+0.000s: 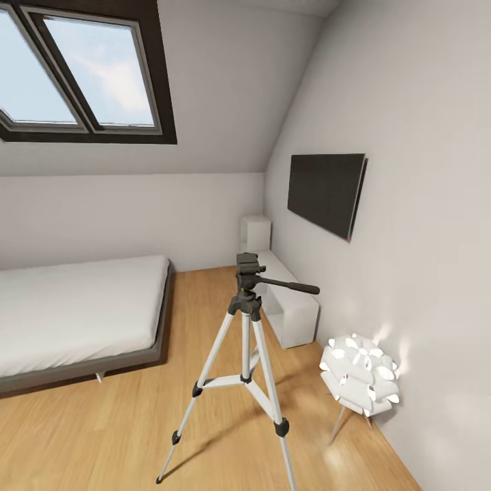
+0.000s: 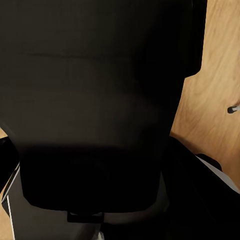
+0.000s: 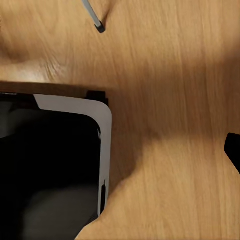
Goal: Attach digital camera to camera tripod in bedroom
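Jaws, both arms: state cannot be told; wrist views give dark robot bodywork over light wood floor [image 3: 170, 100]. No legible writing or brand marks anywhere.

Tall silver-legged camera tripod [image 1: 245, 361], black head and pan handle: upright on the floor, between low grey platform bed [image 1: 82, 320] and white petal-shaped lamp [image 1: 360, 375]. Black wall-mounted screen [image 1: 326, 191] above white low bench [image 1: 290, 307].
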Motion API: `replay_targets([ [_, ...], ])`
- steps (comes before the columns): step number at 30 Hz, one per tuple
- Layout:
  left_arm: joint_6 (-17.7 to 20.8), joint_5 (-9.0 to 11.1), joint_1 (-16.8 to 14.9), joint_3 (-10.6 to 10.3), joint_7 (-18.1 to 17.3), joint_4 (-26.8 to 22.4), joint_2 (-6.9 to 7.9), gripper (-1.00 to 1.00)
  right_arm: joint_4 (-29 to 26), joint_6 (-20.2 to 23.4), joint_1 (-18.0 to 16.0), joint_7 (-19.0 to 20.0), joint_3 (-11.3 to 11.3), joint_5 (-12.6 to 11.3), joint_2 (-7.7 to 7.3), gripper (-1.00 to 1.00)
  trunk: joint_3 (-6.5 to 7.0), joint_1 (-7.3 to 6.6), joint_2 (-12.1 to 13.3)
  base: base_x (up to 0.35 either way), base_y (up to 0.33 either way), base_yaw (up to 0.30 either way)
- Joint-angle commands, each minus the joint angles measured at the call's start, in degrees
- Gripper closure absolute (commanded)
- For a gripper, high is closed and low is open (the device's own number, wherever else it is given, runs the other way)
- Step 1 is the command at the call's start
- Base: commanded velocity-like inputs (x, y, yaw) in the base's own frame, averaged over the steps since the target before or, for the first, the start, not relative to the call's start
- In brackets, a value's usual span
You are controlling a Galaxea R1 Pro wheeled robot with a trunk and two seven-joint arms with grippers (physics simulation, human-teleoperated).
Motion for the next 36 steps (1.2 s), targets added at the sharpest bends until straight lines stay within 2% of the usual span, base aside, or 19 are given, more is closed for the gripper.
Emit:
replay_targets([
  [1, 0.1, 0.5, 0.0, -0.5, -0.2, 0.0, 0.01, 1.0, 0.1, 0.1, 0.0, 0.1, -0.5, 0.5, -0.02, -1.0, -0.02, 0.02, 0.0, 0.0, 0.0, 0.0],
  [7, 0.1, 0.6, 0.0, -0.4, -0.2, 0.0, 0.02, 1.0, 0.1, 0.1, 0.0, -0.1, -0.5, 0.5, 0.09, -1.0, -0.15, 0.02, 0.0, 0.0, 0.0, 0.0],
  [36, 0.1, 0.6, 0.0, -0.5, -0.2, 0.0, 0.06, 1.0, 0.1, -0.1, 0.0, -0.1, -0.5, 0.5, 0.08, -1.0, -2.76, 0.02, 0.0, 0.0, 0.0, 0.0],
])
